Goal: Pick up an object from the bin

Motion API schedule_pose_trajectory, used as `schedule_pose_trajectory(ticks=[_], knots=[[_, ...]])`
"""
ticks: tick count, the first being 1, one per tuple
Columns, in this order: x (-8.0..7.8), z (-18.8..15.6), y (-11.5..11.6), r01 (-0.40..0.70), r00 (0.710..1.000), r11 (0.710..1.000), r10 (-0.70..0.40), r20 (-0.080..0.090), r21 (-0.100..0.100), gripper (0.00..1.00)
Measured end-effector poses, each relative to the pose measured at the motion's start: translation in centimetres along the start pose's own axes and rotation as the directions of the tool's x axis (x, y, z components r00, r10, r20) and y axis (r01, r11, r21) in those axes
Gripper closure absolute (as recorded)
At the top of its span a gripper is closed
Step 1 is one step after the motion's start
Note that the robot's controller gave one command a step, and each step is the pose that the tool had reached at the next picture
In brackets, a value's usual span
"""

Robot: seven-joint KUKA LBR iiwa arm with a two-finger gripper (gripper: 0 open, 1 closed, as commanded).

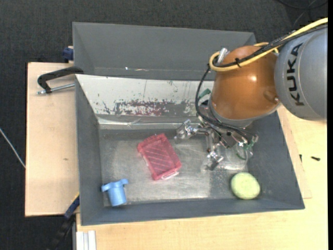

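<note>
Clerk: Bin (87, 160), grey metal, one, with sloped walls and a scuffed, shiny floor. Contents: three loose items, all well apart from one another.

Checker: Item one?

Clerk: Pink pack (159, 157), flat and rectangular. It lies tilted on the floor near the middle, its long side running from upper left to lower right.

Checker: Item two?

Clerk: Blue plug (115, 191), small, a short cylinder with a wider flange at one end. It is in the front left corner, close to the front wall.

Checker: Item three?

Clerk: Green disc (245, 185), pale and round, on the front right part of the floor, near the front wall.

Checker: Robot parts?

Clerk: Arm (307, 77), grey, entering from the right. Orange cover (242, 85), domed, at the wrist, with a yellow cable (291, 33) running over its top. Gripper (212, 151), bare metal, below the cover and low over the right half of the floor.

Checker: Released or clenched?

Clerk: Cannot tell. The metal parts overlap under the cover.

Checker: Nearest item to it?

Clerk: The green disc, near it toward the front right, apart and not touching. The pink pack lies to its left, also apart. The blue plug sits well away across the bin.

Checker: Anything in its grasp?

Clerk: No.
</note>
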State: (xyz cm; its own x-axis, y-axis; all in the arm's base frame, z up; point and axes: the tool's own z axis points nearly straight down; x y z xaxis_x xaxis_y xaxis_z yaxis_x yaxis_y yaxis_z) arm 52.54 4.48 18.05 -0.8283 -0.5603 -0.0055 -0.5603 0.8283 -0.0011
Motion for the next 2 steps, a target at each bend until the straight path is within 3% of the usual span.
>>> schedule_pose_trajectory(ticks=[1,2], knots=[[-0.7,1.9,1.8,0.205,0.979,0.979,-0.205,-0.003,-0.001,0.00],[-3.2,1.7,5.1,0.268,0.964,0.964,-0.268,0.000,-0.001,0.00]])
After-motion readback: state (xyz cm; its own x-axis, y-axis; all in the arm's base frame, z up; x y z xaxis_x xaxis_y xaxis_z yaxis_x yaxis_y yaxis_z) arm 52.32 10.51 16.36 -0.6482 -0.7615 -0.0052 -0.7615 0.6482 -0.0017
